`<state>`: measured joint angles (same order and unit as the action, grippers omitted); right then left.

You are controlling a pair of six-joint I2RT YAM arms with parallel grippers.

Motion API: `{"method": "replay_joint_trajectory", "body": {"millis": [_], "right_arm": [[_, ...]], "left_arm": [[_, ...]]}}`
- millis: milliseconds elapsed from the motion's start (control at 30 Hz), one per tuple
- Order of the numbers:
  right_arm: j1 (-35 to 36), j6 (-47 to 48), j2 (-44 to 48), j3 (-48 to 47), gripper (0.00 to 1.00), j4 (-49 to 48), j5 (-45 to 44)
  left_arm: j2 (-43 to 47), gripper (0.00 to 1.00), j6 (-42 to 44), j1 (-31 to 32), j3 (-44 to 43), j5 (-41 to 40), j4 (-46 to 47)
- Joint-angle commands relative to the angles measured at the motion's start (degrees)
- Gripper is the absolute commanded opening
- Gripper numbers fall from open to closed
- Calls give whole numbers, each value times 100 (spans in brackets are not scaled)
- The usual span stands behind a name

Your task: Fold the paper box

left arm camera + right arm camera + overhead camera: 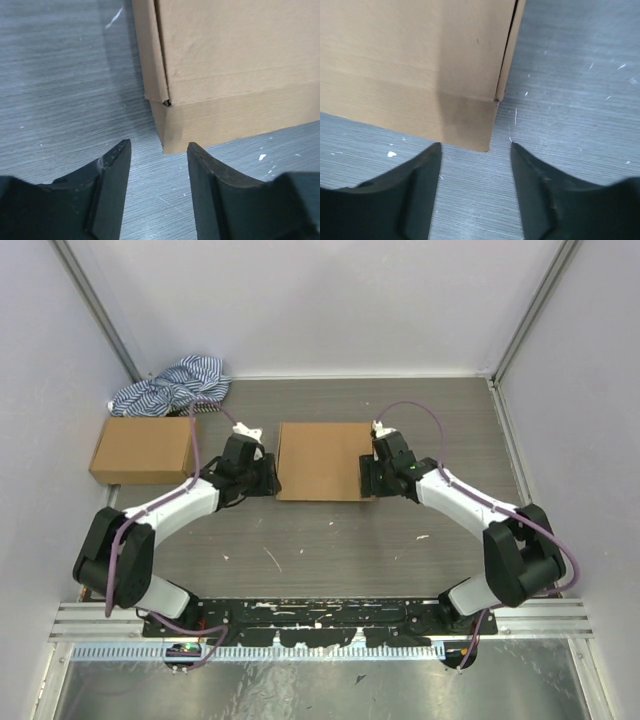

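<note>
At the far left of the desk [330,540], a blue-and-white striped cloth [170,385] lies bunched in the back corner. In front of it sits a closed brown carton [142,450], well apart from the work.

The left gripper [157,150] is low at the near-left corner of the paper box [322,460]. Its jaws are spread and hold nothing, and the corner lies just beyond the gap between them.

The box sits mid-desk between the two arms, its lid panel down flat. In the left wrist view a side flap edge stands slightly proud of the wall, with a small gap at the crease.

The right gripper [475,150] mirrors this at the near-right corner, with its jaws also apart and empty.

The box is probably light and fairly stiff, so it would slide on the smooth desk if pushed from one side only. Its creases should hinge easily, while thin edges may crush under a hard pinch. The best hold is likely on the side walls near the corners, with both arms pressing inward together.
</note>
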<state>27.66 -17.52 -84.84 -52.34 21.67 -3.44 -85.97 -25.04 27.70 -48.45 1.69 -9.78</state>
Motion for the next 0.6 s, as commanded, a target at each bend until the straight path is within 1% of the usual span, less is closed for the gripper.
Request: {"method": "replay_joint_trajectory", "body": {"millis": [0, 100, 167, 200, 233, 267, 300, 333, 367, 433, 467, 500, 567], "right_arm": [[14, 44, 512, -753, 69, 62, -398], [-69, 100, 260, -1255, 77, 114, -463], [-145, 144, -83, -1708, 78, 122, -380], [-185, 175, -282, -1968, 77, 89, -363], [-222, 203, -528, -2252, 73, 62, -367], [-279, 243, -778, -2606, 67, 65, -352], [-367, 288, -1082, -2967, 56, 69, -315], [-453, 296, -1503, -3317, 42, 65, -300], [-573, 285, -1806, -3688, 32, 63, -301], [-839, 256, -2478, -4402, 18, 84, -192], [-982, 199, -2808, -4731, 14, 105, -134], [-1147, 170, -3111, -5004, 13, 79, 10], [-1345, 144, -3641, -5480, 13, 64, 221]], "left_arm": [[602, 58, 61, 10, -3, -420, 342], [671, 59, 158, 7, -213, -605, 299], [629, 59, 224, 7, -399, -345, 312], [573, 57, 215, 11, -504, -151, 304], [493, 53, 187, 8, -609, 190, 294], [404, 47, 112, 14, -702, 581, 339], [290, 41, 28, 32, -765, 993, 473], [166, 35, -18, 75, -835, 1340, 574], [40, 29, -10, 151, -931, 1553, 584], [-163, 20, 99, 478, -1144, 1716, 525], [-239, 17, 161, 650, -1216, 1738, 522], [-340, 15, 285, 850, -1295, 1729, 528], [-499, 15, 376, 1212, -1385, 1580, 546]]}}
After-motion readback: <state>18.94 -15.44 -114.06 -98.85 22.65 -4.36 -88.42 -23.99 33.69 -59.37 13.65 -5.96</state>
